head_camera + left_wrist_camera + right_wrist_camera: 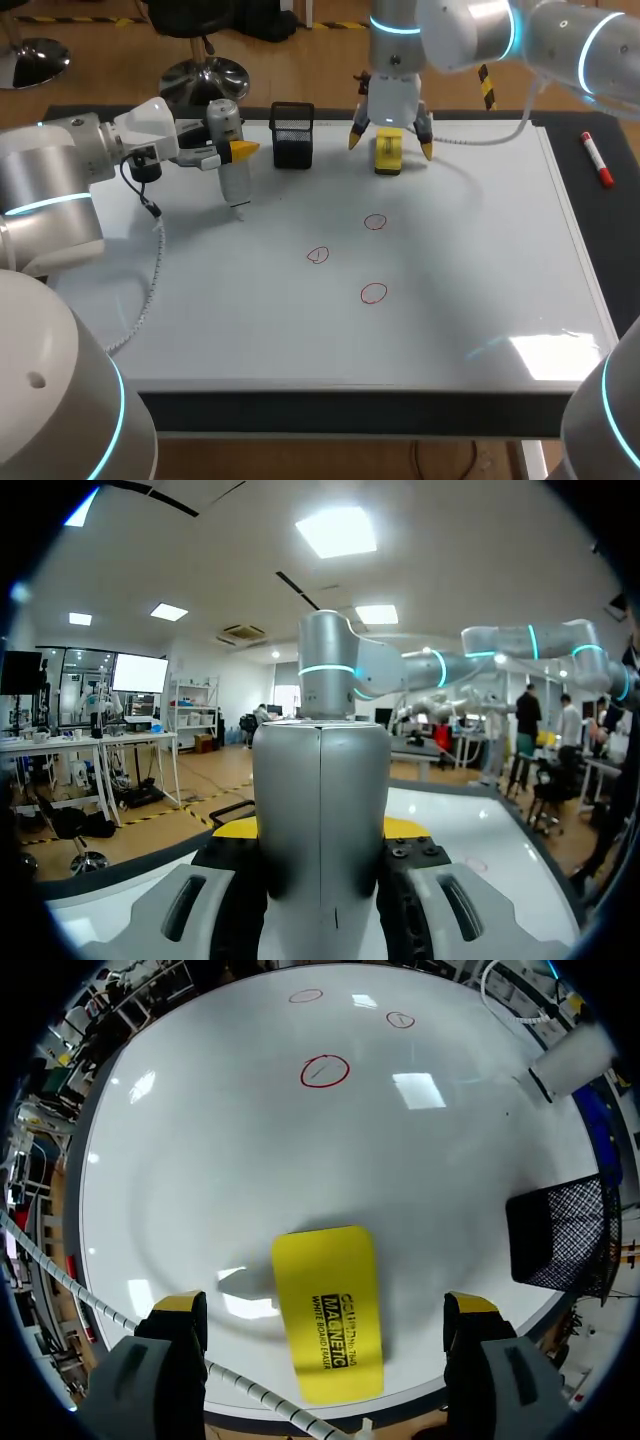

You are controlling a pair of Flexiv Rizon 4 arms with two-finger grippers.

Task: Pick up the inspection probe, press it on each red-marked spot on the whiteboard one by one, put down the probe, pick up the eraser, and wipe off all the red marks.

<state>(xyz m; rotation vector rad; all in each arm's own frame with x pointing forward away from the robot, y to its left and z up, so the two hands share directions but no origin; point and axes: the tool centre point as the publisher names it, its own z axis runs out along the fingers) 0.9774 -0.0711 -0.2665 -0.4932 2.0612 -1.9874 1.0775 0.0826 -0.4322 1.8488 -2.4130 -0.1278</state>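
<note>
The left hand (238, 150) clamps the inspection probe (232, 172) upright over the whiteboard (480, 260), apart from the three red marks (318, 255). The right hand (390, 135) hangs above the yellow eraser (388, 155), fingers spread clear of it. The eraser lies flat near a black mesh holder (292, 135).

Bright overhead light; glare patches on whiteboard (480, 260); soft shadows.
</note>
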